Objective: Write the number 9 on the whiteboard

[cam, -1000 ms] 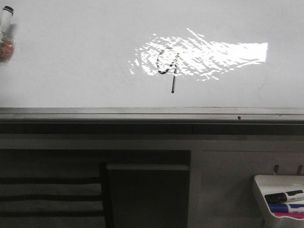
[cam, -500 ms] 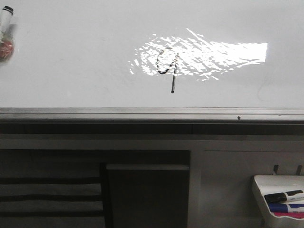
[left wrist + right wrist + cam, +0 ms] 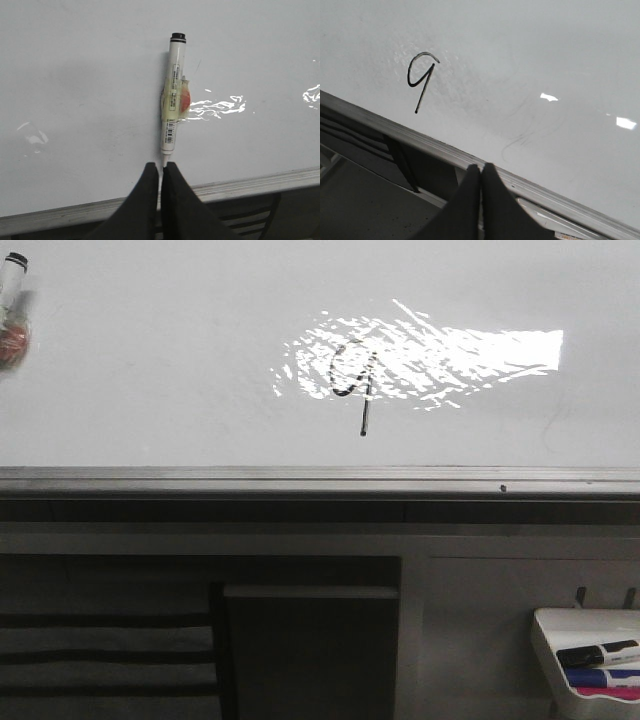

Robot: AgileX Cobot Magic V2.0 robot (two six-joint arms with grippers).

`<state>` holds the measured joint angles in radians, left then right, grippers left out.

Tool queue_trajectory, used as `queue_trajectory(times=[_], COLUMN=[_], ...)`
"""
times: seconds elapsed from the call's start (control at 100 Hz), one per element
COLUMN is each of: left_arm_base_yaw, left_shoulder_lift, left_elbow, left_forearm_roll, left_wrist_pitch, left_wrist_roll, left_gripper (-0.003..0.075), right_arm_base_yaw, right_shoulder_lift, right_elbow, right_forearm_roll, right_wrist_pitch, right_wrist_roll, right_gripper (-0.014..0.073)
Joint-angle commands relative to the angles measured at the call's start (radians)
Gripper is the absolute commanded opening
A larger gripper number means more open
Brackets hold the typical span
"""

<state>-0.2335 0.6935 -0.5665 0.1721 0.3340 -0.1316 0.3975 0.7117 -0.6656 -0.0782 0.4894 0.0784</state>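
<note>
The number 9 is drawn in thin black marker on the whiteboard, at the left end of the glare patch, with its tail running down toward the rail. It also shows in the right wrist view. Neither gripper shows in the front view. My left gripper is shut and empty; a white marker with a black cap is stuck on the board just beyond its fingertips. My right gripper is shut and empty over the board's rail, to the lower right of the 9.
The capped marker sits at the board's far upper left with a red patch under it. A metal rail runs along the board's lower edge. A small white tray holding markers hangs at the lower right. Faint grey smudges mark the board's right side.
</note>
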Motion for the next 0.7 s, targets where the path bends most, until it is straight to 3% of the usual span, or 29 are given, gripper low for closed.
queue_trajectory(times=[0.0,0.43,0.61,0.69], left_arm_base_yaw=[0.0,-0.002,0.044,0.083], left_shoulder_lift=[-0.002,-0.031,-0.179,-0.276], left_elbow=[-0.028,0.0,0.219,0.329], left_forearm_roll=[0.005,0.005,0.006,-0.067], left_wrist_pitch=[-0.081,-0.102,-0.334,-0.406], left_wrist_roll=[-0.004,-0.004,-0.004,-0.008], left_gripper=[-0.002,-0.002,-0.002,-0.002], right_arm_base_yaw=[-0.006,-0.006,-0.006,-0.006], right_shoulder_lift=[-0.003,-0.003,-0.003,-0.003], right_elbow=[-0.026,-0.026,-0.026,-0.026], right_forearm_roll=[-0.014,-0.014,-0.014,-0.014], right_wrist_pitch=[-0.066,-0.066,-0.064,-0.064], right_wrist_roll=[-0.001,-0.001,-0.001,-0.001], right_gripper=[-0.0072,-0.0072,-0.0072,-0.0072])
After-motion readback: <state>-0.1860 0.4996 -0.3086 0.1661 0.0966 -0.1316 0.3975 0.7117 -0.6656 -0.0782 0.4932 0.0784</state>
